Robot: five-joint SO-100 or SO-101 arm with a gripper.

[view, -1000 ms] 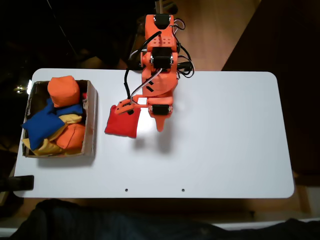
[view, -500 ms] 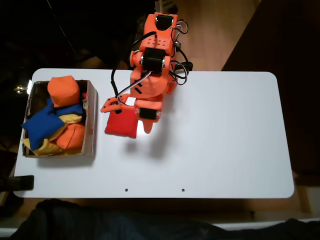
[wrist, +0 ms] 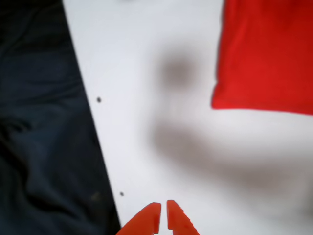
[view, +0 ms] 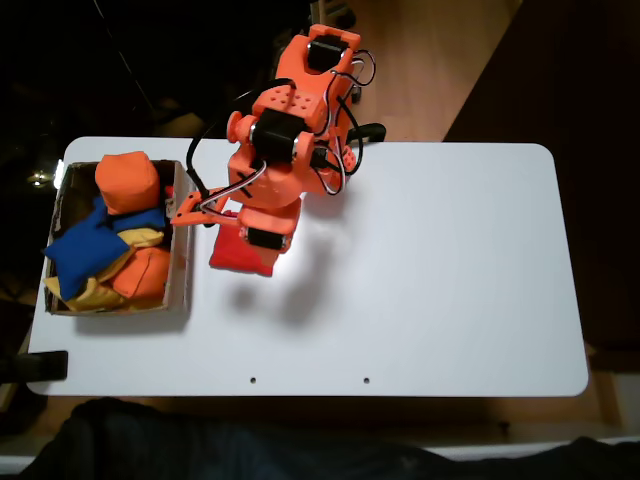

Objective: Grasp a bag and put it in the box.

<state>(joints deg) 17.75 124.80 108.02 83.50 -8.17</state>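
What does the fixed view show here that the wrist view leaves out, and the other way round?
Fixed view alone: the cardboard box at the table's left end, holding orange, blue and yellow beanbags, and the whole orange arm swung over toward it.

Wrist view alone: the gripper fingertips close up, almost together with nothing between them, and blurred shadows on the tabletop.

Both: the red bag lying on the white table outside the box, two small holes near the table's edge, and dark cloth beyond that edge.

Likely a home: white table [view: 450,300] over wooden flooring [view: 440,70].
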